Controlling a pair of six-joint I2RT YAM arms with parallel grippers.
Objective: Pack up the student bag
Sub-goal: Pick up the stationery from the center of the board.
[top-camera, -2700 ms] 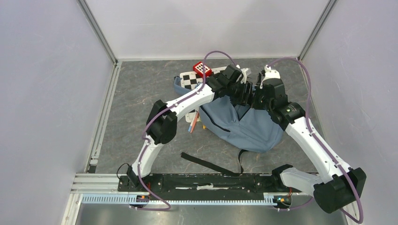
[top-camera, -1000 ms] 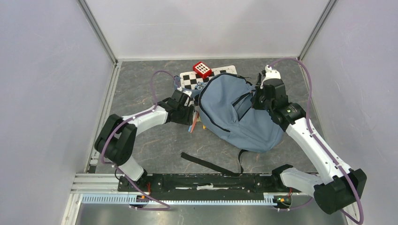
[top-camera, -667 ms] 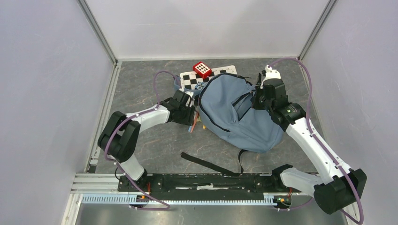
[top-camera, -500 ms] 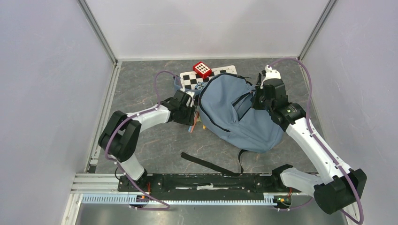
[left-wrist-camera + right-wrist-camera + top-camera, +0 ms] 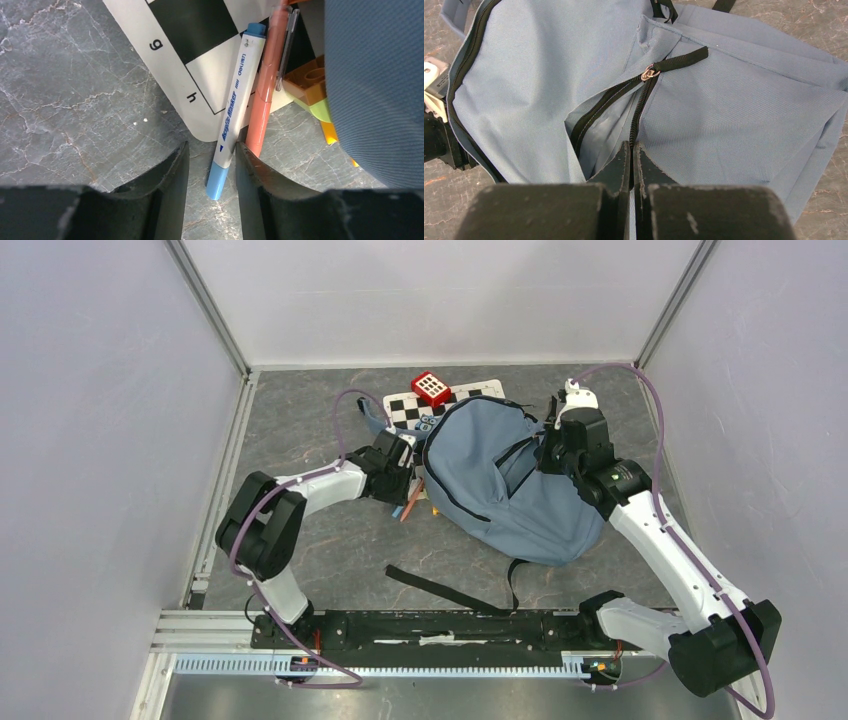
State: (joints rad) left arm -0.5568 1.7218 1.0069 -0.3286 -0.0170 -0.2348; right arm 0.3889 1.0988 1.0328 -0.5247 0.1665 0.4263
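Note:
The blue-grey student bag [image 5: 500,485] lies in the middle of the table, its front zipper [image 5: 650,73] partly open. My right gripper [image 5: 545,455] is shut on the zipper edge of the bag's opening [image 5: 631,150] and holds it up. My left gripper [image 5: 405,483] is low at the bag's left side. In the left wrist view it is open [image 5: 210,165], its fingers on either side of the lower end of a blue-and-white marker [image 5: 235,105]. The marker lies next to an orange pen [image 5: 265,85]. The bag's edge [image 5: 375,75] is to the right of the pens.
A folded chessboard [image 5: 410,408] lies under the bag's top-left, with a red cube [image 5: 431,388] on it. Orange and yellow-green blocks [image 5: 305,82] sit partly under the bag. A black strap [image 5: 440,588] trails toward the near edge. Walls enclose the table.
My left arm has left the bag's top and come down at its left side onto the pens. It has crept slightly right in the last second. The right arm has not moved.

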